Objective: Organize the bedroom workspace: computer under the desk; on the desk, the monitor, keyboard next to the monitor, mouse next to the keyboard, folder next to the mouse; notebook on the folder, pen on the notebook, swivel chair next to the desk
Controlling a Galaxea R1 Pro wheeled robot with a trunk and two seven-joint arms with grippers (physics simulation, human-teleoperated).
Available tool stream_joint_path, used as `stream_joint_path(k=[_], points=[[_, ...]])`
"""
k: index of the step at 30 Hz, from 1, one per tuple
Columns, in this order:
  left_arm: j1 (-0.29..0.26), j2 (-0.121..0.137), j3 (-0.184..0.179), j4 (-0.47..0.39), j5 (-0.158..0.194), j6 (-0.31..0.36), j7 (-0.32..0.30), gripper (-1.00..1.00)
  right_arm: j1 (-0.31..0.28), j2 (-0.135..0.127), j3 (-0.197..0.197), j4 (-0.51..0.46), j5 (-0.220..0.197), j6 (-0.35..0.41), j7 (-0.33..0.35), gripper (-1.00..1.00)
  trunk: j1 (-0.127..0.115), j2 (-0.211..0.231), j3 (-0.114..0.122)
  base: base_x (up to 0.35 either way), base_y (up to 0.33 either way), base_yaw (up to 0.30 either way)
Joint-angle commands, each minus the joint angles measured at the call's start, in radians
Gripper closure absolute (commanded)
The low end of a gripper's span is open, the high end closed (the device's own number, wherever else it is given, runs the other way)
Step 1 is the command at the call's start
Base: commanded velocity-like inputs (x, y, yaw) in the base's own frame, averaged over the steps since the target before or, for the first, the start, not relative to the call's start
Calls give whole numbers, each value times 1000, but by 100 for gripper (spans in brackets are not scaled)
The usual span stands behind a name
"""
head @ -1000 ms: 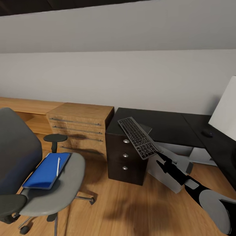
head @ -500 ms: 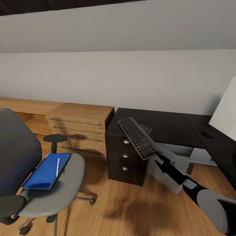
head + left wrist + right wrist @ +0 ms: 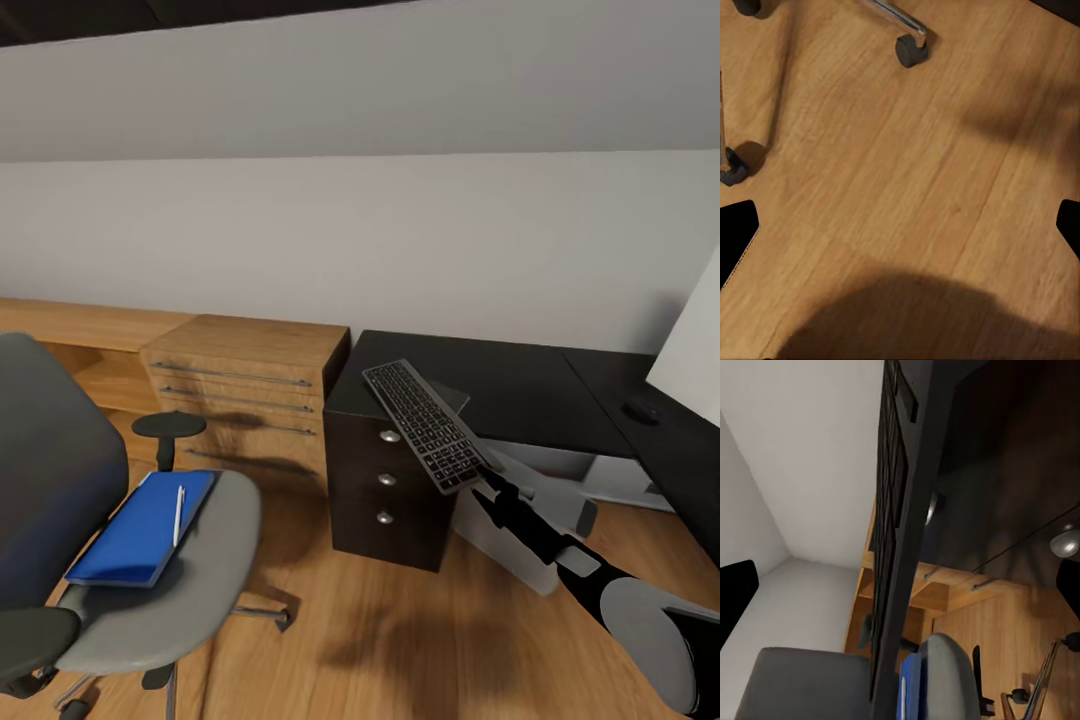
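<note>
The right gripper (image 3: 490, 478) is open around the near end of the keyboard (image 3: 428, 423), its fingers spread wide and clear of it, and the keyboard is resting on the left corner of the black tabletop (image 3: 520, 385), above the three drawers with silver knobs (image 3: 387, 478). The mouse (image 3: 641, 409) is lying on the tabletop toward the right, well apart from the keyboard. The swivel chair (image 3: 190, 590) is standing on the wooden floor (image 3: 400, 640) at the left, carrying the blue folder (image 3: 135, 530) with the white pen (image 3: 178, 515) lying on top. In the left wrist view the left gripper (image 3: 900, 232) is hanging over the floor with its fingers (image 3: 735, 236) spread wide, pinching nothing.
</note>
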Motion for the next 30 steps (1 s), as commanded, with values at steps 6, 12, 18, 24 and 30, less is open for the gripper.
stream_joint_path(k=[6,12,18,24,30], points=[[0,0,-8,0,3,-4,8,-100,0,-1,-8,1,2,9,2,-100,0,0,-1,57,44,0],[0,0,-8,0,3,-4,8,-100,-1,-1,-8,1,2,9,2,-100,0,0,-1,9,7,0],[-1,0,-8,0,3,-4,8,-100,-1,0,-8,1,2,9,2,-100,0,0,-1,1,1,0],[0,0,-8,0,3,-4,8,-100,-1,0,-8,1,2,7,1,-100,0,0,-1,0,0,0],[-1,0,-8,0,3,-4,8,-100,-1,-1,-8,1,1,4,-18,-100,0,0,-1,0,0,0]])
